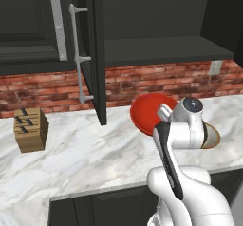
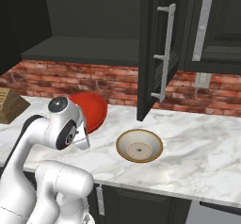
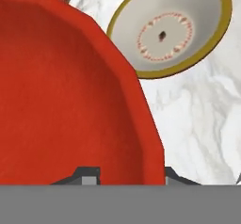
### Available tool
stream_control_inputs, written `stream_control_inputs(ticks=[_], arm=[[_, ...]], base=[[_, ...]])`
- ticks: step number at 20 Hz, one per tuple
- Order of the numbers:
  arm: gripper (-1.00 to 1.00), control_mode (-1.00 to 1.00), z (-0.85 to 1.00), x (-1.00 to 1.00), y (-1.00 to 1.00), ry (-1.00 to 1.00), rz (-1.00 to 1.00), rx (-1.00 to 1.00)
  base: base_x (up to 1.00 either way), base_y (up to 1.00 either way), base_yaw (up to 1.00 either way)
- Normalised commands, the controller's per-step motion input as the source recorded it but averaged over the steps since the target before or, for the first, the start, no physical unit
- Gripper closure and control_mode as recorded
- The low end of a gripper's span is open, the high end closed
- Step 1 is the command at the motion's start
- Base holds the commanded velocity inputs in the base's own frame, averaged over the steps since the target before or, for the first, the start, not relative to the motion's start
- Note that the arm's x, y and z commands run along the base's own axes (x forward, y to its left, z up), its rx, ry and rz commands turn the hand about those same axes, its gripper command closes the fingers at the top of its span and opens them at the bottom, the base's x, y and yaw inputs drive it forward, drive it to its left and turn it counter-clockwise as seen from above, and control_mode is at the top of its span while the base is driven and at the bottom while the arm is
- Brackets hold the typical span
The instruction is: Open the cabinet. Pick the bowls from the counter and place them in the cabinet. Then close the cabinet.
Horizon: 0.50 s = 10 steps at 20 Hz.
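While cabinet (image 1: 156,35) stands open | jaws clamp red bowl (image 3: 66,100) rim | tan bowl (image 2: 139,146) beside

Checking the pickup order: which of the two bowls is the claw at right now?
The glossy red bowl: its rim sits between the claw tips. The tan-rimmed bowl lies apart on the counter.

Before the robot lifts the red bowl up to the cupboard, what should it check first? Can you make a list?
1. Cabinet doors open: ok.
2. Shelf has room for a bowl: ok, looks bare.
3. Gripper pinching the red bowl rim, one fingertip inside and one outside: ok by the hand view, though how firm the hold is: cannot tell.
4. Red bowl off the counter: it looks tilted up, but cannot tell if it is fully lifted.
5. Tan bowl out of the way: ok, apart from the red one.
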Motion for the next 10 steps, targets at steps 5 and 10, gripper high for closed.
stream_control_inputs(ticks=[5,10], arm=[[1.00,-1.00,1.00,-0.70,0.01,0.00,-0.04,0.02],[1.00,-1.00,0.94,-0.44,0.00,0.00,0.00,0.03]], base=[[0.00,0.00,0.00],[0.00,0.00,0.00]])
